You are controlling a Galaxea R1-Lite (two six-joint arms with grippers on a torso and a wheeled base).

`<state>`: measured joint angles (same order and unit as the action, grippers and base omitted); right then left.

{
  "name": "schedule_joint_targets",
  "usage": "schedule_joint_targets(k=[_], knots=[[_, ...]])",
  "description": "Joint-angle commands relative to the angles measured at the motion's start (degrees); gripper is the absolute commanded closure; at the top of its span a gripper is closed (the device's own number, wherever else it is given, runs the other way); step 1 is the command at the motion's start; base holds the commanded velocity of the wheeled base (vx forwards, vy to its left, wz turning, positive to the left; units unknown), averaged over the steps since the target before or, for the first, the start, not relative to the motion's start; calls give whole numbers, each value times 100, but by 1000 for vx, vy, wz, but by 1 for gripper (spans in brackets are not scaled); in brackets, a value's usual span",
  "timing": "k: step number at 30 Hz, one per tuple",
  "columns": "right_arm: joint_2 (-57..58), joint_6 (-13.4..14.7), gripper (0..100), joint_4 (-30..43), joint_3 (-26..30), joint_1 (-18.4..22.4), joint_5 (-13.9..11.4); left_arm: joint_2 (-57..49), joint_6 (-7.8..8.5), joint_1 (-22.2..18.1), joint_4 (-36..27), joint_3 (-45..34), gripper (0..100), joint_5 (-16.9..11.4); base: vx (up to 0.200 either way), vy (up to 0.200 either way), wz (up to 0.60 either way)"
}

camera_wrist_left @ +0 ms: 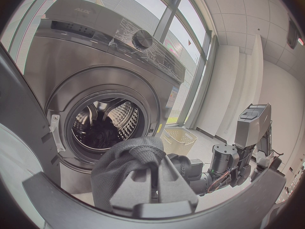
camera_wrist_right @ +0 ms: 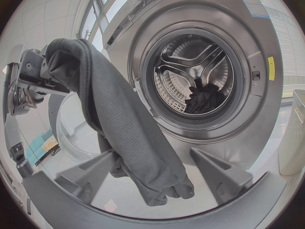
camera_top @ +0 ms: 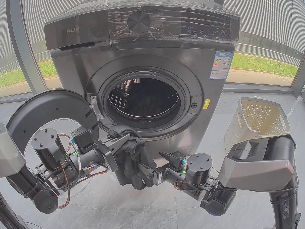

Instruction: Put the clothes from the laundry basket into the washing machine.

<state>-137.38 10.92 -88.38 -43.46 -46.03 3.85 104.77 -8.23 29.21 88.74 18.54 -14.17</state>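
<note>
Loading step, by the look of it: the left gripper [camera_top: 126, 138] was clamped on the dark garment [camera_top: 135, 163], hanging just below the washing machine's [camera_top: 143, 58] open mouth, with the right gripper's [camera_wrist_right: 152, 152] fingers spread either side of its tail — next it probably needed a lift and a push into the drum.

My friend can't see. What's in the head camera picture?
The left pincer holds a dark cloth before the open washer, with dark clothes inside. The right pincer is open by the hanging cloth; a pale basket stands on the right.
</note>
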Motion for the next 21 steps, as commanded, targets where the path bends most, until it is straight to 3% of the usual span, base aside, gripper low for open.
schedule_joint_targets(k=[1, 12, 18, 21], knots=[[-9, 6, 100, -4, -22, 15, 1, 0, -3, 15, 3, 0, 100, 2, 0, 0, 0], [106, 33, 100, -4, 39, 50, 19, 0, -3, -3, 3, -26, 100, 2, 0, 0, 0], [835, -2, 100, 5, 488, 226, 54, 26, -21, -20, 3, -70, 100, 2, 0, 0, 0], [1160, -11, 100, 14, 663, 226, 221, 88, -12, -20, 3, -79, 100, 2, 0, 0, 0]])
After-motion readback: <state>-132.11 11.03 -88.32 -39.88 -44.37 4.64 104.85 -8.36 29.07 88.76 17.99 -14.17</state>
